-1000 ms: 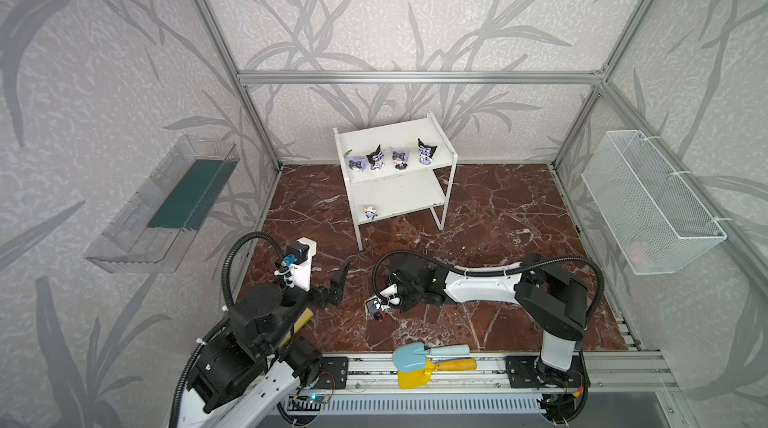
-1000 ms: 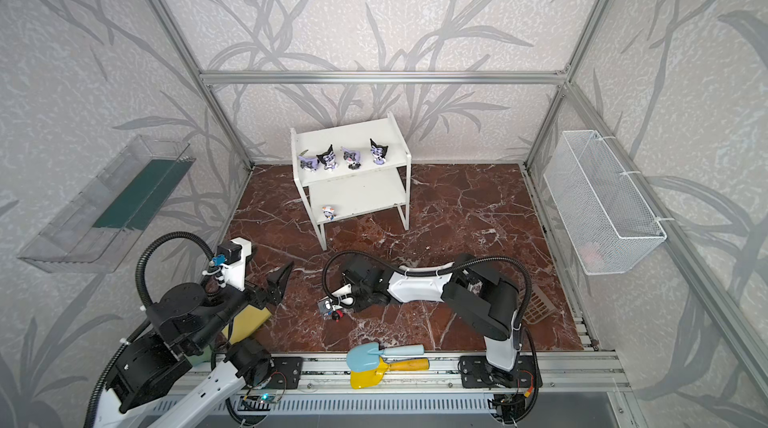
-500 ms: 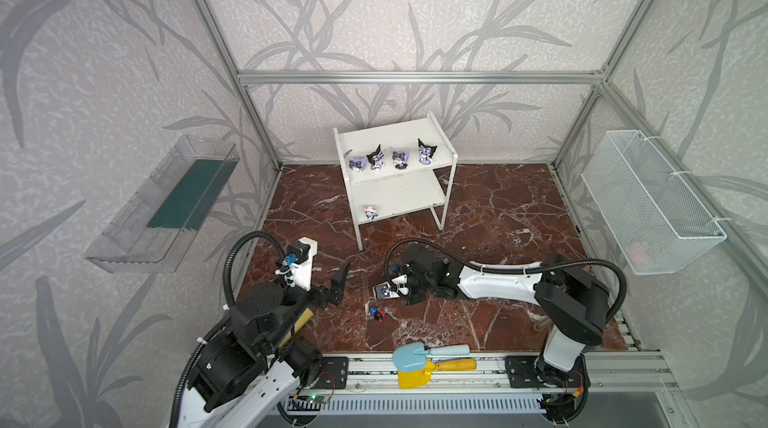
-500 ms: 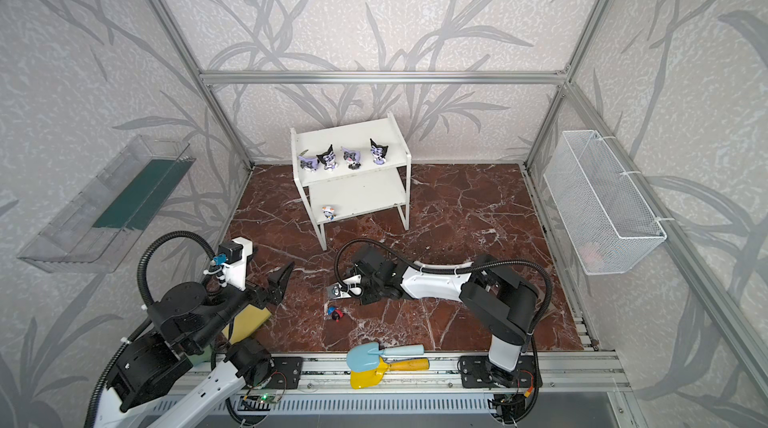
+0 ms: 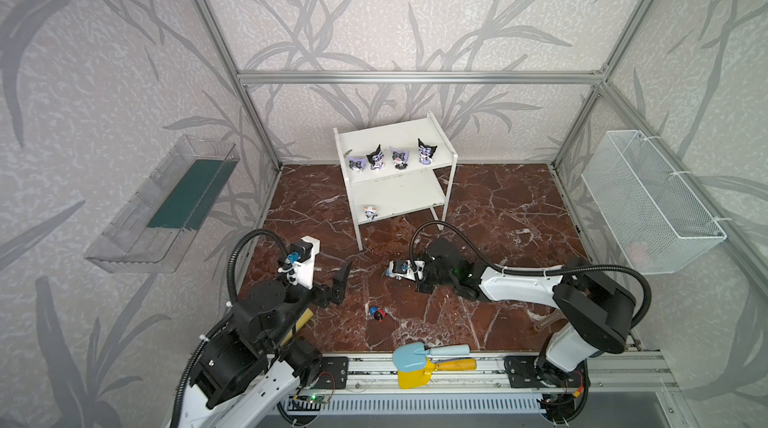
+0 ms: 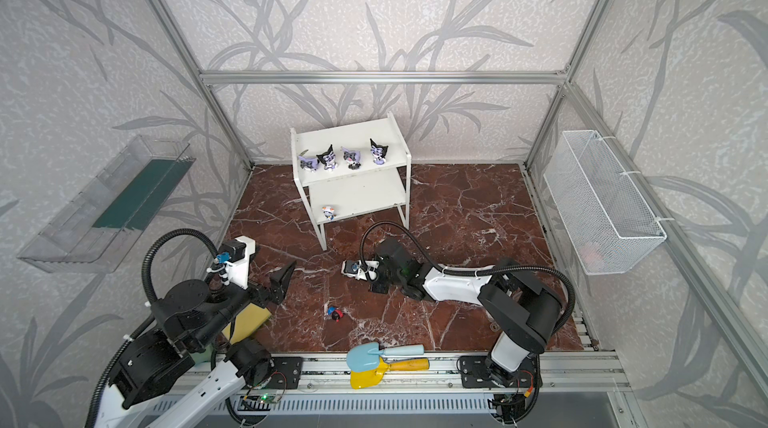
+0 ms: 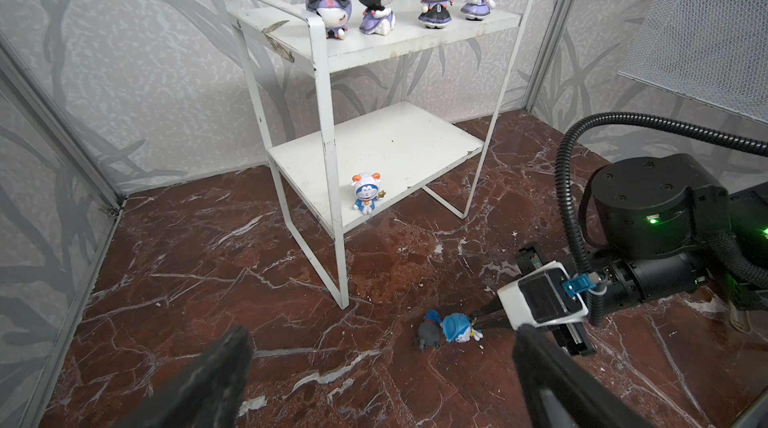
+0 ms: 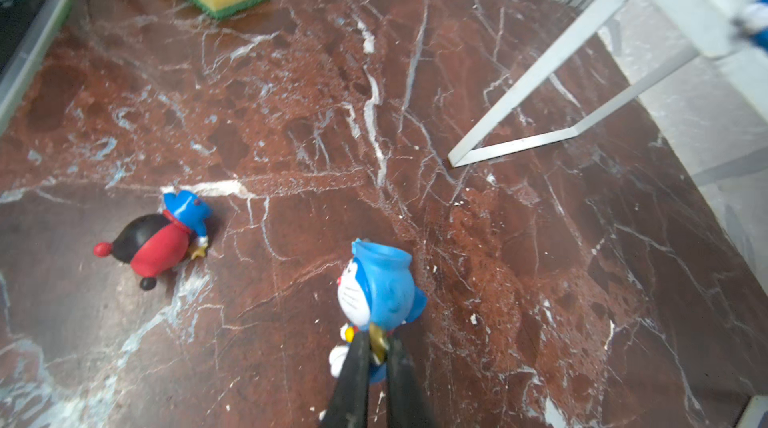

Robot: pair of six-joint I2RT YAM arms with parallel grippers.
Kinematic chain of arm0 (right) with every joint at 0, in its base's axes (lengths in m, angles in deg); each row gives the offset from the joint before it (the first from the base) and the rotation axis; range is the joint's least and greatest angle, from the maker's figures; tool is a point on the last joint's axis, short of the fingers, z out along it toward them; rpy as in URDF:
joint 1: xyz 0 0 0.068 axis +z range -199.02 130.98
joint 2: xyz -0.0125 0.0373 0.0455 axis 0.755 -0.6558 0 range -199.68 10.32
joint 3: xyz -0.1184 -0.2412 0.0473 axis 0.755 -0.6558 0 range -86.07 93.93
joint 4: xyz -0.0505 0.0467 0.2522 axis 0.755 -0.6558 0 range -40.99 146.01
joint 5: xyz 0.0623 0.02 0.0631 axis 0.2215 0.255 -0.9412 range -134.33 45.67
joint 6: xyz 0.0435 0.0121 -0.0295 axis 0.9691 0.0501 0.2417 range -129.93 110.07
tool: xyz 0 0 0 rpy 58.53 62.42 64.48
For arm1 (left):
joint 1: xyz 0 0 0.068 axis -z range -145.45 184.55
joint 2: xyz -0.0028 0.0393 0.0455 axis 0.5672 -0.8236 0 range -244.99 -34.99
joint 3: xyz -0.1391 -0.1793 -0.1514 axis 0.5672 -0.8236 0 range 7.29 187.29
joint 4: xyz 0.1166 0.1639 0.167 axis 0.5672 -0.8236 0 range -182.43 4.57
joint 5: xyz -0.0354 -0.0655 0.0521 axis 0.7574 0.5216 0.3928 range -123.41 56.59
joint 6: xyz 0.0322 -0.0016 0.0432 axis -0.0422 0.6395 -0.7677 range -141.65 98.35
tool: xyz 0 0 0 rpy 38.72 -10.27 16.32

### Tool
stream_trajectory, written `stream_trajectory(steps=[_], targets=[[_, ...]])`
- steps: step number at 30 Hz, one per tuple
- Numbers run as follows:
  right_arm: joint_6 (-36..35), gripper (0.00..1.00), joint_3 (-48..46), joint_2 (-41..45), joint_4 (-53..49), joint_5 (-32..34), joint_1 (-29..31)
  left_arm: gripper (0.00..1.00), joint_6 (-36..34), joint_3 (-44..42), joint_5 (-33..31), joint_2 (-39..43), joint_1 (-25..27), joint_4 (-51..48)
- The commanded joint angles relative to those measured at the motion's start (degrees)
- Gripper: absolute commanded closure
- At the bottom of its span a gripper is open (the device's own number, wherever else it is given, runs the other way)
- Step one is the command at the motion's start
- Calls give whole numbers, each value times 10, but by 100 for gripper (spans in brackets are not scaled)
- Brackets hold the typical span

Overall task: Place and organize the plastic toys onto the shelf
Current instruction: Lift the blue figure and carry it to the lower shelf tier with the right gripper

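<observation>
Cannot find the right gripper (image 8: 377, 343) tips in both top views: buried under the wrist camera (image 5: 402, 270). Sees little of the blue toy's (image 8: 380, 288) legs in the right wrist view, masked by black fingers (image 8: 353, 380). Shows the shelf (image 8: 681, 10) there only blurred and cut by the edge, its small toy (image 8: 754, 20) a smear. Loses most of the sponge (image 5: 302, 319) under the left arm (image 5: 257, 313) in both top views. Cannot tell the pink thing (image 5: 637, 250) in the basket (image 5: 648, 197).

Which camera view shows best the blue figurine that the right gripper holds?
The right wrist view: the blue figurine is large and near, its face clear, pinched by the right gripper. In the left wrist view the figurine is small and seen from the side. In both top views I cannot make it out.
</observation>
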State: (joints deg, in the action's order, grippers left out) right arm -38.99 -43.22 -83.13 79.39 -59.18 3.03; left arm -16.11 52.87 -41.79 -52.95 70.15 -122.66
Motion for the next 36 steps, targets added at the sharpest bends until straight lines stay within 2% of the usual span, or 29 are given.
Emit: stream_trajectory(steps=[1, 10, 17, 36], targets=[[75, 89, -28, 21, 129, 11, -10, 1, -3, -8, 8, -4, -2, 12], [128, 89, -67, -3, 335, 26, -26, 1, -2, -7, 19, -15, -2, 13], [170, 89, -80, -68, 542, 26, -52, 1, -2, -7, 23, -24, -3, 14], [162, 89, 52, -147, 570, 50, -78, 1, -2, -6, 53, -51, -3, 17]])
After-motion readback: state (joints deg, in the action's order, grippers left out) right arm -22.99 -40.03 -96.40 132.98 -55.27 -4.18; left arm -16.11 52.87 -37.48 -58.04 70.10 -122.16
